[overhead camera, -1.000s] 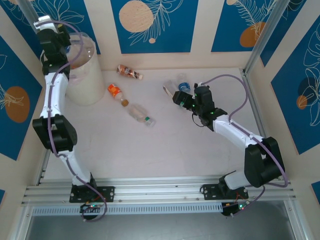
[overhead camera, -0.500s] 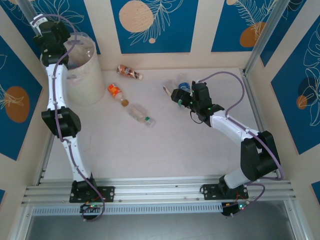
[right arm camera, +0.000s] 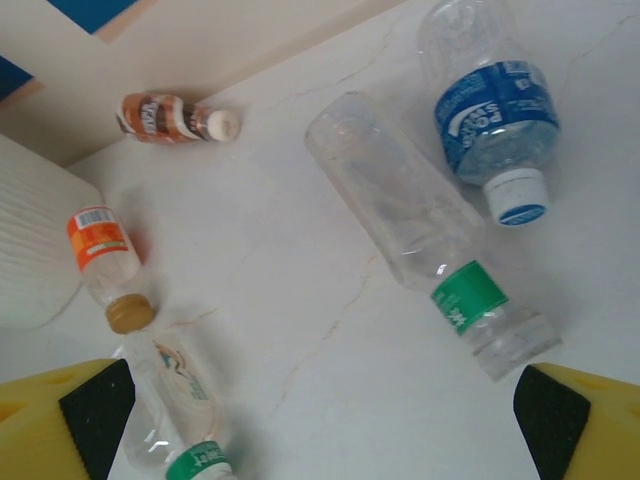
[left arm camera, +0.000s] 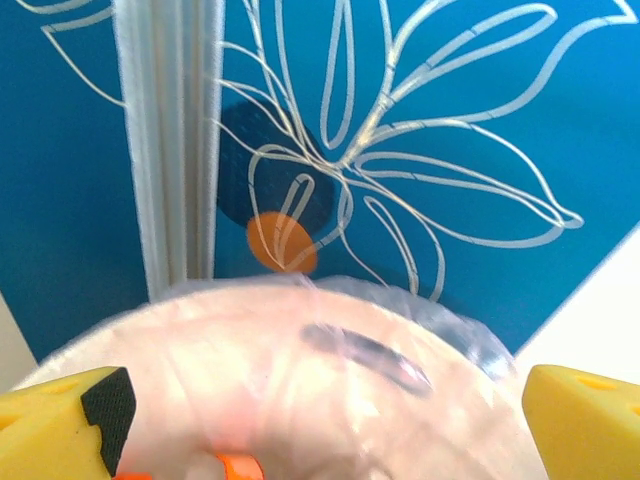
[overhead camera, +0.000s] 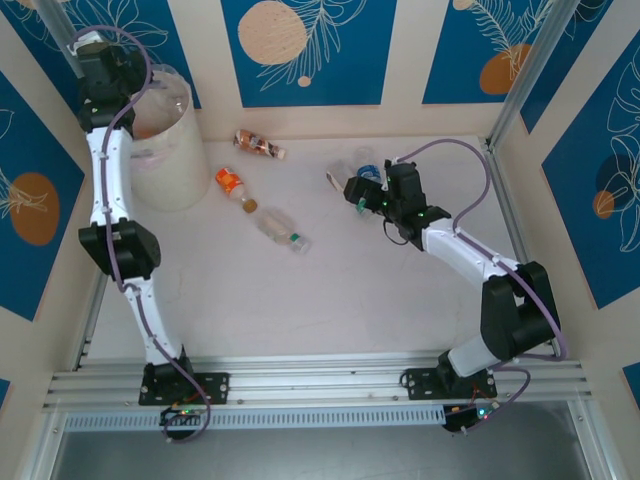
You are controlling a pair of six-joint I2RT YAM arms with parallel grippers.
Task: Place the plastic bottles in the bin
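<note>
Plastic bottles lie beneath the empty, wide-open right fingers; left fingers gape over the bin.

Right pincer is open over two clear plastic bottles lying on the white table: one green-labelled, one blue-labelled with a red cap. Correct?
The cap is white, not red. The right wrist view shows it on the blue-labelled clear plastic bottle, lying beside the green-labelled clear plastic bottle, with the open right pincer over both.

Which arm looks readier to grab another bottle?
Right. The right gripper, open, hovers near the clear plastic bottle with a green label; the left gripper hangs open above the round cream-white bin.
</note>
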